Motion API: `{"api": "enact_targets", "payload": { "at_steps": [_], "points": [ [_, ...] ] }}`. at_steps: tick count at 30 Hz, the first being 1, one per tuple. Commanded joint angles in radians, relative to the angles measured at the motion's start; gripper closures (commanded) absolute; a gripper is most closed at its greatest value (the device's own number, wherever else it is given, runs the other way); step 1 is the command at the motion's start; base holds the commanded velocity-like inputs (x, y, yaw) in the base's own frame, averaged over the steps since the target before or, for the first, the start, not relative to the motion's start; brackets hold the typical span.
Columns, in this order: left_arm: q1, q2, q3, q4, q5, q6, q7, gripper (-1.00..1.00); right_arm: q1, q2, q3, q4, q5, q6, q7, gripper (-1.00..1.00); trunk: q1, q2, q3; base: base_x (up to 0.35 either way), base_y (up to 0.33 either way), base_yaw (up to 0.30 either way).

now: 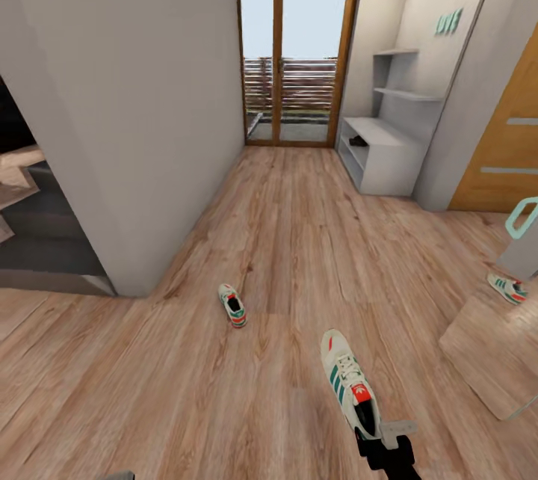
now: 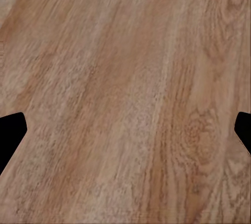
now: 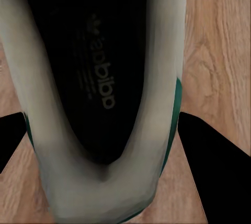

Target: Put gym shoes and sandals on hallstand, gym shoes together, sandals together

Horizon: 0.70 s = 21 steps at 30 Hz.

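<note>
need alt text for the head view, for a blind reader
The right gripper holds a gym shoe by its heel above the corridor floor. A second gym shoe lies further ahead, and the white hallstand stands by the glass door.

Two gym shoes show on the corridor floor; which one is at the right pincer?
The nearer gym shoe, heel at the right pincer, whose fingers flank its heel. The other gym shoe lies apart, farther off, by the wall corner.

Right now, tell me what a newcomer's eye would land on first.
The white low-top sneaker with green stripes at the bottom right, its heel at the right gripper, whose jaws flank it. A second matching sneaker lies alone on the brown wood-plank floor. The white-grey hallstand stands far right by the glass door.
</note>
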State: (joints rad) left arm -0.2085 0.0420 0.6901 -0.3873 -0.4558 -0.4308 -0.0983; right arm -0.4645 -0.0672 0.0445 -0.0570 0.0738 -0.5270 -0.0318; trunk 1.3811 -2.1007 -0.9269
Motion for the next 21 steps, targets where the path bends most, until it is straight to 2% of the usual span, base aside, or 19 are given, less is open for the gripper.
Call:
{"api": "enact_targets", "payload": {
  "at_steps": [1,7,21],
  "points": [
    [-0.001,-0.001,0.009,0.0,-0.003,-0.003,-0.009,-1.0,0.0,-0.001,0.003,0.0,0.005,-0.002,-0.003,1.0,0.0,0.0,0.0,0.272,-0.161,0.266],
    [-0.001,-0.001,0.009,0.0,-0.003,-0.003,-0.009,-1.0,0.0,-0.001,0.003,0.0,0.005,-0.002,-0.003,1.0,0.0,0.0,0.002,0.248,-0.179,0.219],
    [-0.001,0.001,0.01,-0.001,-0.003,-0.003,-0.009,-1.0,0.0,0.0,0.003,0.0,0.004,-0.002,-0.003,1.0,0.0,0.0,0.002,0.237,-0.188,0.045]
  ]
}}
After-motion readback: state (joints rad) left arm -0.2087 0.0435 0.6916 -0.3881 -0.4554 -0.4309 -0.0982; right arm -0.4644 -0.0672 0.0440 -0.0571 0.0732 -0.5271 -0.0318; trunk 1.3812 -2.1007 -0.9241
